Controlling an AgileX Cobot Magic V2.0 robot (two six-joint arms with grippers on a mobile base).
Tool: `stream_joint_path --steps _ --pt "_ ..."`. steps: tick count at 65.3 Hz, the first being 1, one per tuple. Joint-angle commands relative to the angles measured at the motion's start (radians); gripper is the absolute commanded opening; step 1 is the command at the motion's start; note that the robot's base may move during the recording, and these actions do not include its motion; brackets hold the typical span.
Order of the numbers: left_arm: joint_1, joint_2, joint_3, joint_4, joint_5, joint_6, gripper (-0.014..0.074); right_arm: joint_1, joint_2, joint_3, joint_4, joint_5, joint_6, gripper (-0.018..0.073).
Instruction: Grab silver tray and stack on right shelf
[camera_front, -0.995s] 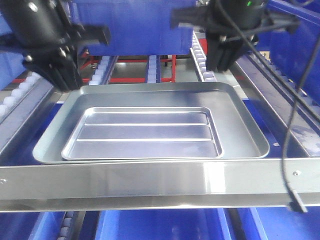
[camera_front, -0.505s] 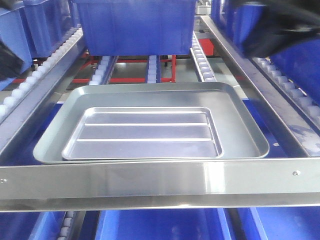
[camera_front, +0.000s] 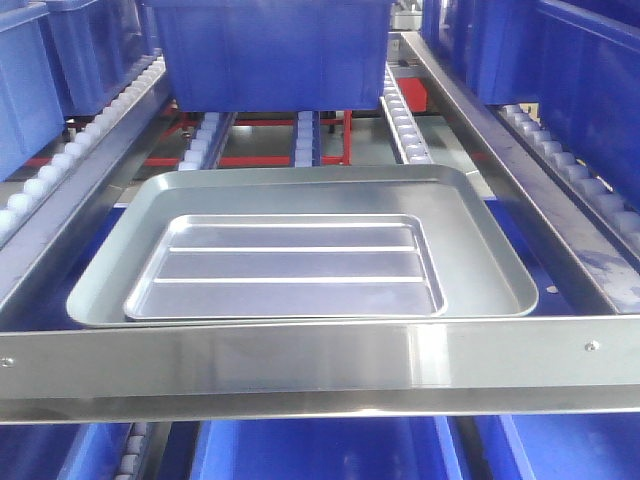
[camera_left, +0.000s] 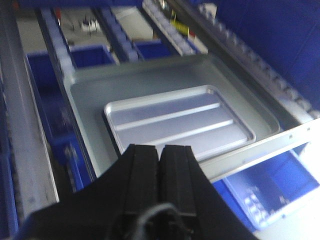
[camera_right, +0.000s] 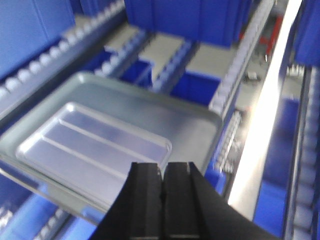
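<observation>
The silver tray (camera_front: 290, 265) with two raised ribs lies flat inside the larger dull grey tray (camera_front: 470, 230) on the shelf straight ahead, behind the shelf's polished front bar (camera_front: 320, 365). It also shows in the left wrist view (camera_left: 177, 122) and in the right wrist view (camera_right: 90, 145). My left gripper (camera_left: 160, 146) is shut and empty, above and in front of the trays. My right gripper (camera_right: 162, 164) is shut and empty, above the trays' near right corner. Neither gripper shows in the front view.
A blue bin (camera_front: 270, 50) stands on the roller rails behind the trays. White roller rails (camera_front: 400, 115) run on both sides. More blue bins (camera_front: 590, 70) stand at the right and left, and below the shelf (camera_front: 320, 450).
Both arms have pulled back out of the front view, where they hung over the far corners of the trays a second ago. The trays have not moved.
</observation>
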Motion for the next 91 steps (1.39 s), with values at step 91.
stream_joint_path --steps 91 --pt "-0.005 -0.043 -0.028 0.03 -0.091 0.002 -0.0091 -0.508 -0.469 0.471 0.607 -0.375 -0.475 0.005"
